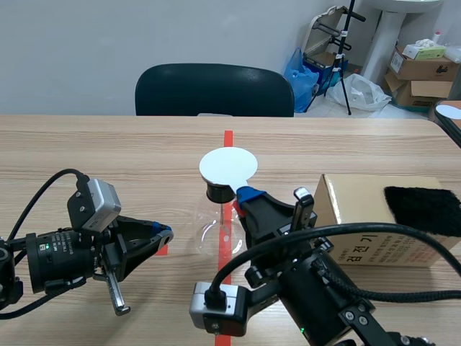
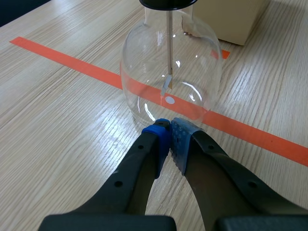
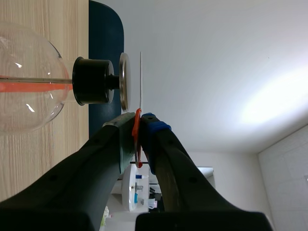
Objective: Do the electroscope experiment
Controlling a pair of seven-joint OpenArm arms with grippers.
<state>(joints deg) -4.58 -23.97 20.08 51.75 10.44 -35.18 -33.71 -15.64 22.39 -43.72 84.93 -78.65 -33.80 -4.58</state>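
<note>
The electroscope is a clear glass flask (image 1: 216, 229) (image 2: 171, 72) with a black stopper (image 1: 218, 192) (image 3: 91, 81), standing on the orange tape line at mid-table. Inside it a metal rod carries a small foil leaf (image 2: 167, 83). My right gripper (image 1: 246, 194) (image 3: 139, 120) is shut on the red-orange tab (image 3: 137, 139) of a thin white round plate (image 1: 227, 165) (image 3: 141, 79). It holds the plate just above the electroscope's grey top disc (image 3: 124, 82). My left gripper (image 1: 164, 232) (image 2: 169, 127) is shut on nothing, low on the table, its tips close to the flask's base.
A cardboard box (image 1: 360, 216) (image 2: 231, 19) with a black cloth (image 1: 425, 209) on top stands to the right of the flask. A dark chair (image 1: 214, 90) is behind the table's far edge. Bare wood lies left of the flask.
</note>
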